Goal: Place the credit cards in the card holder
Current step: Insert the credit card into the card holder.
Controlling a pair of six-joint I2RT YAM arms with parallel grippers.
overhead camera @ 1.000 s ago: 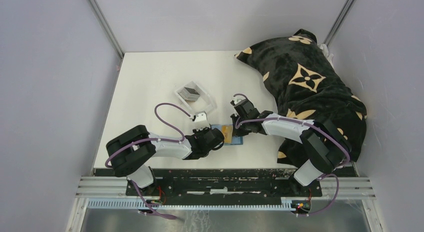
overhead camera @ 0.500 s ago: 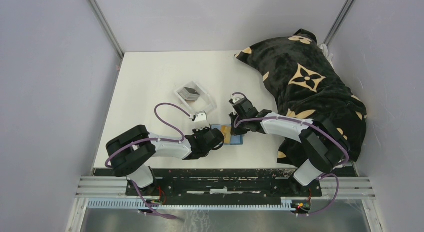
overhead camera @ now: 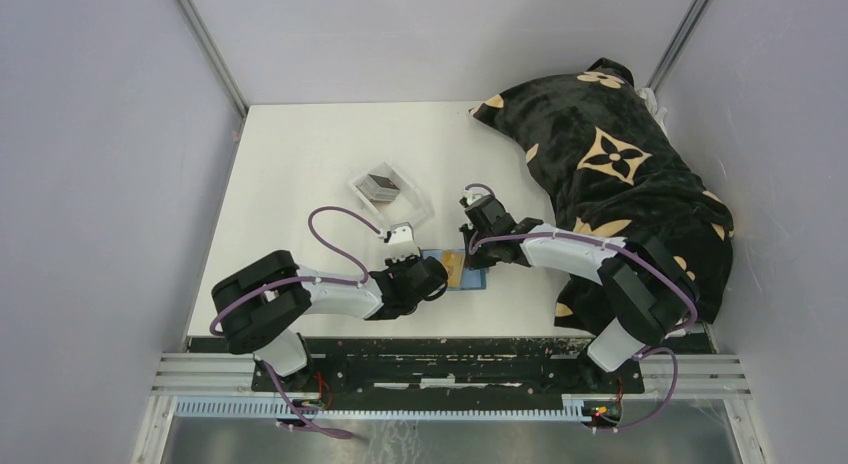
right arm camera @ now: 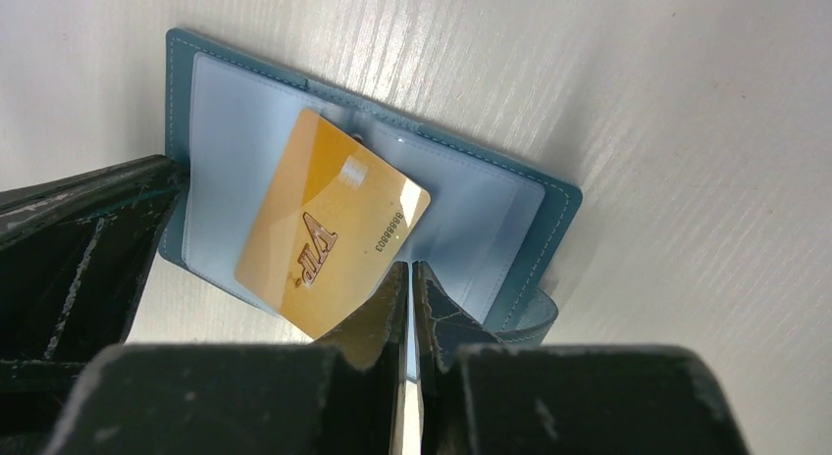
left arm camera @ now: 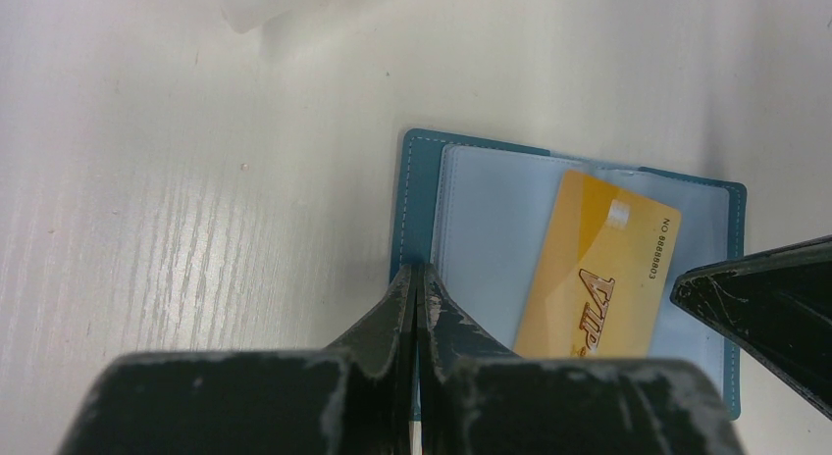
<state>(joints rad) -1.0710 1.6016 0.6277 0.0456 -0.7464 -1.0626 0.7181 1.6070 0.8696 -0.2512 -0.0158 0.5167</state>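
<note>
Both fingers-together, so left gripper (left arm camera: 416, 278) should pin card holder (left arm camera: 413, 180) at 9 o'clock while right gripper (right arm camera: 409, 272) nudges gold VIP card (right arm camera: 324, 229) flat.

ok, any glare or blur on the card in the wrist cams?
Left wrist: gold card sharp, print legible, sheen on its chip. Right wrist: card sharp, bright glint at one corner; card holder throws a soft shadow. Top external: even light, card too small to read.
</note>
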